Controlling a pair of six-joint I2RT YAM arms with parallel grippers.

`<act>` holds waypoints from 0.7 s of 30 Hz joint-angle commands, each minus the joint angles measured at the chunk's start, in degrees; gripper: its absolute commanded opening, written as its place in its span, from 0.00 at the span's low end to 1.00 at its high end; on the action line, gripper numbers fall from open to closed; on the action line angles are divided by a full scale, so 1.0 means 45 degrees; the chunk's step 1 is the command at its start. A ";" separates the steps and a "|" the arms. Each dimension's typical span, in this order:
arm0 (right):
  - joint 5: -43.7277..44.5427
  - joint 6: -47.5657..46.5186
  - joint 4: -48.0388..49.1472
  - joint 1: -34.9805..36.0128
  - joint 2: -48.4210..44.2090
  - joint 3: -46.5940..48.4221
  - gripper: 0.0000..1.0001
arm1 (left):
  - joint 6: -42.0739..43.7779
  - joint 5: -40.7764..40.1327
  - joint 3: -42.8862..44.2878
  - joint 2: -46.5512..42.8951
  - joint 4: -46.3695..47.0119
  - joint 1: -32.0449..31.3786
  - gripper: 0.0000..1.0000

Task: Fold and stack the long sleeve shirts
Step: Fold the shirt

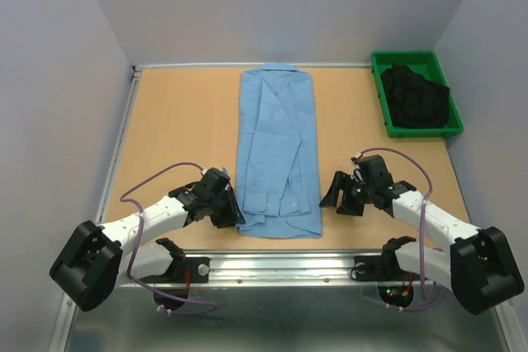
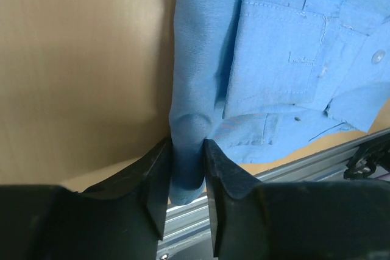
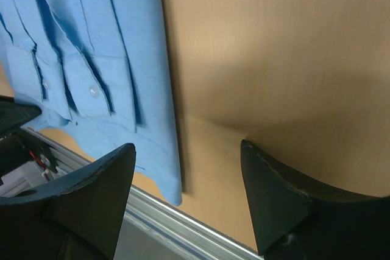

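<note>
blue shirt (image 1: 278, 154) folded into a long strip, laid down the middle of the desk (image 1: 181, 121), collar at the far end, near-left corner between the left pincer's part-open fingers, right pincer (image 3: 186, 150) held wide just beside the near-right corner, green bin (image 1: 417, 59) parked far right

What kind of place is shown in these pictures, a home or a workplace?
Probably a laboratory test bench, not a home: plain grey walls enclose a wooden table, the left arm and right arm stand on a metal rail, and a blue shirt lies between them.
</note>
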 commanded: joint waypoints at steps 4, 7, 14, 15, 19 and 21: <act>-0.1174 0.0182 0.0052 0.0173 -0.0359 -0.0875 0.75 | -0.0808 -0.0486 0.0152 -0.0037 -0.0476 -0.0380 0.42; -0.1254 0.0475 0.0052 0.0231 -0.0477 -0.1090 0.74 | -0.0906 -0.0467 0.0153 0.0138 -0.0222 -0.0478 0.42; -0.0962 0.1021 0.0344 0.0855 0.0185 -0.1345 0.73 | -0.1121 -0.0252 -0.0062 0.0412 0.0539 -0.0556 0.42; -0.0942 0.1080 0.0442 0.0934 0.0303 -0.1403 0.73 | -0.1121 -0.0194 -0.0062 0.0451 0.0599 -0.0556 0.42; -0.0902 0.1529 0.1086 0.1382 0.0831 -0.1676 0.71 | -0.1277 -0.0096 -0.0101 0.0588 0.0911 -0.0614 0.40; -0.0786 0.1822 0.1535 0.1694 0.1124 -0.1754 0.69 | -0.1355 -0.0115 -0.0082 0.0588 0.1029 -0.0595 0.38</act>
